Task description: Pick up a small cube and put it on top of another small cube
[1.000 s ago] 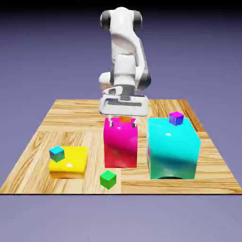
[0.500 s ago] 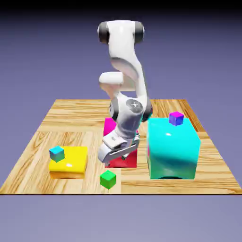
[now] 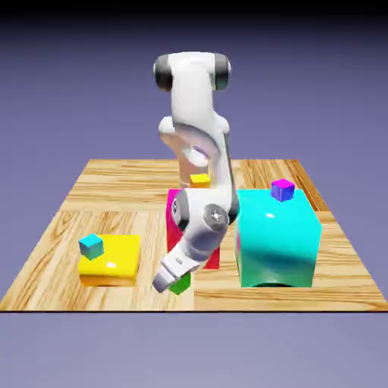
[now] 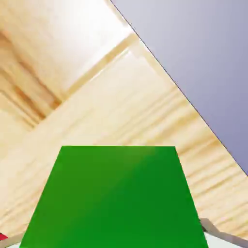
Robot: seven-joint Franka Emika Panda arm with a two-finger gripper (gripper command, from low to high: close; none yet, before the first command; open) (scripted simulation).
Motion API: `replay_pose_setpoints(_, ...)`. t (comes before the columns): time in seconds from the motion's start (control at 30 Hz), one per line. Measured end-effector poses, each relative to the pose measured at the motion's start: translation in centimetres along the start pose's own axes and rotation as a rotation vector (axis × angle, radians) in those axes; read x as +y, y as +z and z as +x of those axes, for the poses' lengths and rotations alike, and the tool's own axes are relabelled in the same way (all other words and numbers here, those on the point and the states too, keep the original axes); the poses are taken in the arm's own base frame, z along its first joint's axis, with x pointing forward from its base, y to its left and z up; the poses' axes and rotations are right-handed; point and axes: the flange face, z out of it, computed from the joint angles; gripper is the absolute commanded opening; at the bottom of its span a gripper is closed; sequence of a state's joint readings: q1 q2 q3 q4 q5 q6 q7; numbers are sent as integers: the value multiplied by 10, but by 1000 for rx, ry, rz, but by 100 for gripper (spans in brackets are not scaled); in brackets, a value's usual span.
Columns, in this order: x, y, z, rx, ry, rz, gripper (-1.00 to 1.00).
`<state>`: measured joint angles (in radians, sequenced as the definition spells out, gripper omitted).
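Your pincer [image 3: 176, 282] is reaching down near the table's [image 3: 53, 235] front edge, at about 6 o'clock from the magenta block [image 3: 176, 220], and is gripping the small green cube [image 3: 182, 285] tight between narrow jaws. In the hand view that cube [image 4: 116, 198] is filling the lower half over wood. The purple cube [image 3: 283, 189] is sitting on the big cyan block [image 3: 276, 239], at about 2 o'clock from the pincer

Elevated table overview; close hand view downward.
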<state>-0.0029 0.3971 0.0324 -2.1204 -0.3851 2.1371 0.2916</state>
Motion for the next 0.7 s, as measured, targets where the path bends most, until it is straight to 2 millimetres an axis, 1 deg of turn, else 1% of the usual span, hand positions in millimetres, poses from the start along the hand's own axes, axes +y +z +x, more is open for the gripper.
replay_pose_setpoints(0.27,-12,-84,-29,-59,257,234,-100)
replay_pose_setpoints(0.3,-35,-108,-34,-21,202,264,-100)
replay_pose_setpoints(0.33,-65,-136,-43,29,123,292,-100)
replay_pose_setpoints(0.37,-95,-164,-56,78,40,318,-100)
replay_pose_setpoints(0.4,-128,-191,-72,128,-50,342,-100)
replay_pose_setpoints(0.43,-163,-218,-94,176,-149,364,-100)
replay_pose_setpoints(0.47,-191,-243,-117,221,-236,388,-100)
replay_pose_setpoints(0.5,-219,-266,-142,265,-325,412,-100)
replay_pose_setpoints(0.57,-266,-307,-199,348,-498,459,-100)
replay_pose_setpoints(0.6,-295,-295,-219,322,-577,423,-100)
replay_pose_setpoints(0.63,-312,-283,-230,296,-627,393,-100)
replay_pose_setpoints(0.67,-297,-271,-210,267,-599,384,-100)
replay_pose_setpoints(0.7,-285,-258,-194,237,-580,376,-100)
